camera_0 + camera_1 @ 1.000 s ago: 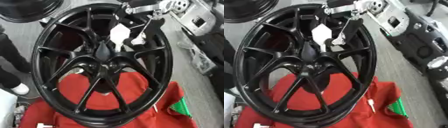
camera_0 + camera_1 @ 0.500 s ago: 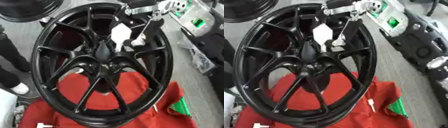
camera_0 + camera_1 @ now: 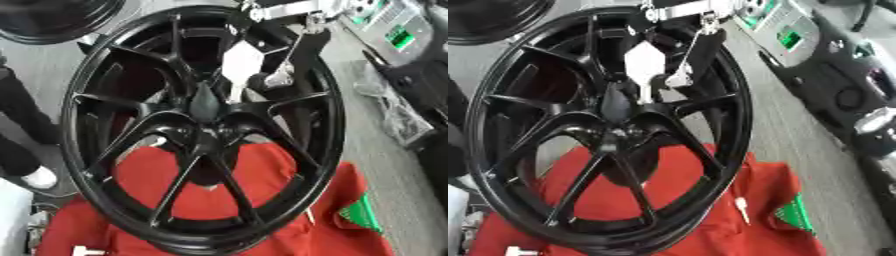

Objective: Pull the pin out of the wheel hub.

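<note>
A big black multi-spoke wheel [image 3: 114, 150] fills both views, tilted over a red cloth [image 3: 262, 200]. At its hub a dark grey cone-shaped piece [image 3: 206, 102] stands out from the centre. My right hand [image 3: 267, 80] comes in from the upper right on a silver and black arm [image 3: 280, 10] and reaches between the spokes, just right of and above the cone. A white plate-like part [image 3: 241, 65] shows on it. Whether its fingers hold the cone is hidden by the spokes. My left hand shows in neither view.
A second black wheel [image 3: 52, 20] lies at the upper left. My right arm's grey housing, lit green inside [image 3: 398, 37], and dark equipment [image 3: 859, 100] show on the right. On the cloth lie a green item [image 3: 363, 215] and a small white piece [image 3: 741, 207]. A person's dark leg and white shoe [image 3: 39, 177] are at left.
My right hand has stayed beside the hub, hardly moving. A green light has come on in my right arm's grey housing at the upper right.
</note>
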You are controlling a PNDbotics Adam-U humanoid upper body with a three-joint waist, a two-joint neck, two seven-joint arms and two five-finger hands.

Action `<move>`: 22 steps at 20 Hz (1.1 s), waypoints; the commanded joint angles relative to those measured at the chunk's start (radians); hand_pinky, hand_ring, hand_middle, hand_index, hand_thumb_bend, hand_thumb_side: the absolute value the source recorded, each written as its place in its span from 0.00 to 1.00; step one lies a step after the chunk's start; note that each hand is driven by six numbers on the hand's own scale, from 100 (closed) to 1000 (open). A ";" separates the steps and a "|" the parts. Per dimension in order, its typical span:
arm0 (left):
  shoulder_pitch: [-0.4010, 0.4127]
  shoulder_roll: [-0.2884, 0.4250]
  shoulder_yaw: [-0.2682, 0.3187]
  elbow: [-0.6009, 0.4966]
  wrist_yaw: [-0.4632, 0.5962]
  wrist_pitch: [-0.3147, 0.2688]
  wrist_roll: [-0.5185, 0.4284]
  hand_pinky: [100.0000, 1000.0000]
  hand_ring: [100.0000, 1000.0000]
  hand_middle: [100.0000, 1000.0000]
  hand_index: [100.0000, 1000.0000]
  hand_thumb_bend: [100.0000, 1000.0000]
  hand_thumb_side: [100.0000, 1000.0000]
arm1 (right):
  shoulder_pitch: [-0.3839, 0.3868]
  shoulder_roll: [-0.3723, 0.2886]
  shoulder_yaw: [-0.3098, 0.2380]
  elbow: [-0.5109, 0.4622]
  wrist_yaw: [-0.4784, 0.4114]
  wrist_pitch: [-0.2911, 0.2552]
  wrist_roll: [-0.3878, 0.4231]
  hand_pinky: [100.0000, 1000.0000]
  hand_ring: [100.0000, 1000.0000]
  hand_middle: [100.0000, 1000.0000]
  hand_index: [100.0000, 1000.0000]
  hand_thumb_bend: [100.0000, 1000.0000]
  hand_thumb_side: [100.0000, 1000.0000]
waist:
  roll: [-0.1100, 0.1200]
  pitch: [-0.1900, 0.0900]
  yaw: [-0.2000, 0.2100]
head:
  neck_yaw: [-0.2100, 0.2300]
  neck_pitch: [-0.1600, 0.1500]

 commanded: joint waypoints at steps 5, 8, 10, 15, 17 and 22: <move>-0.001 0.028 0.006 -0.006 -0.010 0.005 0.005 0.82 0.74 0.60 0.74 0.00 0.80 | -0.036 -0.147 -0.070 -0.129 -0.087 0.026 -0.061 0.71 0.53 0.17 0.33 0.04 0.03 | -0.013 -0.026 -0.014 | 0.007 -0.001; 0.001 0.031 0.009 -0.006 -0.011 0.004 0.007 0.82 0.74 0.60 0.74 0.00 0.80 | 0.006 -0.232 -0.117 -0.203 -0.129 0.072 -0.151 0.71 0.53 0.17 0.33 0.04 0.00 | -0.014 -0.026 -0.021 | 0.012 -0.001; 0.002 0.033 0.008 -0.005 -0.011 0.005 0.007 0.82 0.74 0.60 0.74 0.00 0.80 | 0.048 -0.287 -0.153 -0.250 -0.156 0.106 -0.216 0.71 0.52 0.17 0.34 0.04 0.00 | -0.014 -0.026 -0.025 | 0.012 -0.001; -0.002 0.029 0.016 -0.012 -0.008 0.001 0.012 0.82 0.74 0.60 0.74 0.00 0.79 | 0.291 -0.448 -0.331 -0.367 -0.245 0.181 -0.387 0.71 0.52 0.17 0.34 0.00 0.00 | -0.011 -0.022 -0.028 | 0.012 -0.008; -0.004 0.028 0.017 -0.014 -0.007 0.001 0.015 0.82 0.74 0.60 0.74 0.00 0.79 | 0.408 -0.493 -0.419 -0.381 -0.267 0.201 -0.454 0.71 0.52 0.18 0.34 0.00 0.00 | -0.008 -0.020 -0.030 | 0.018 -0.012; -0.006 0.025 0.025 -0.018 -0.004 -0.002 0.021 0.82 0.74 0.60 0.74 0.00 0.79 | 0.662 -0.516 -0.595 -0.354 -0.236 0.202 -0.570 0.72 0.53 0.20 0.36 0.00 0.00 | 0.000 -0.015 -0.040 | 0.032 -0.020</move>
